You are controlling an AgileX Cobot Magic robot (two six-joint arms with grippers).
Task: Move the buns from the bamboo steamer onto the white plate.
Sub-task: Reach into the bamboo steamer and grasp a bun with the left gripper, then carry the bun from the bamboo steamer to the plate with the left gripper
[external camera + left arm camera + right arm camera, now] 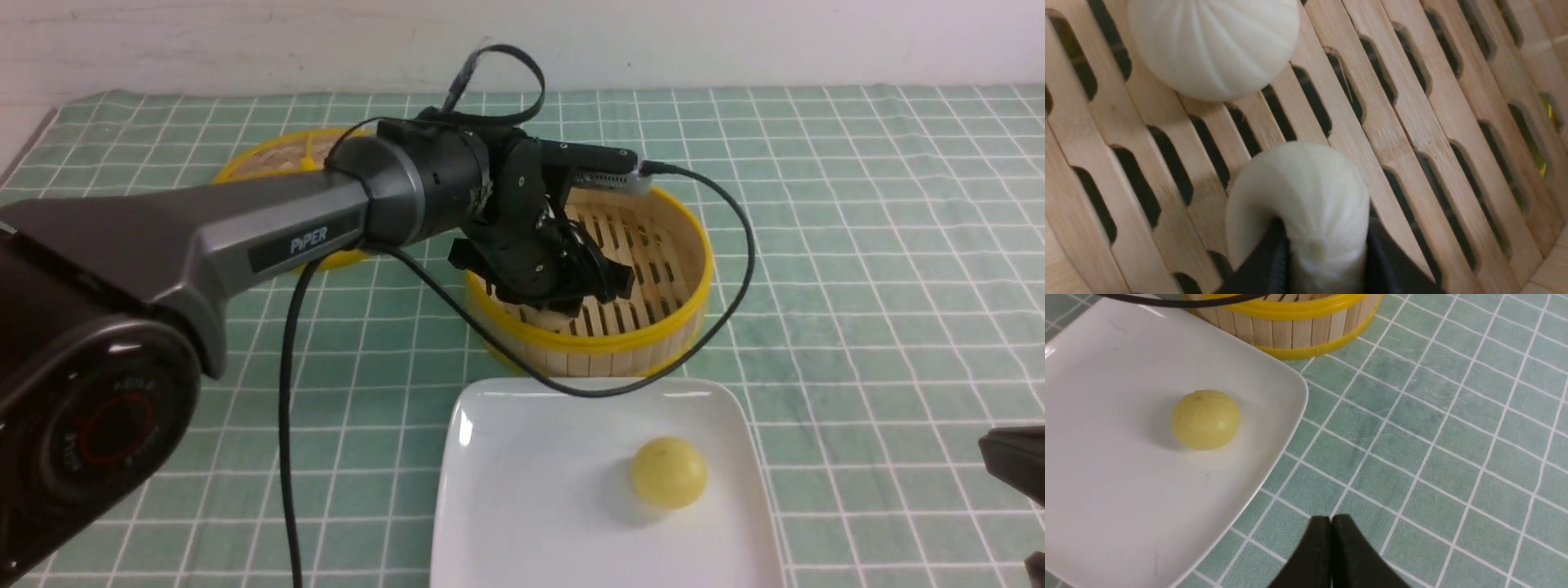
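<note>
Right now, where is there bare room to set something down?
Bare: the white plate left of the yellow bun; tablecloth right of plate and steamer. Crowded: inside the steamer, where the left end effector squeezes a bun.

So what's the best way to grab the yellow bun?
Pinch the yellow bun around its round middle, fingers coming straight down from above. It's ball-shaped with no handle, and sits alone on the flat white plate, so both sides look free.
</note>
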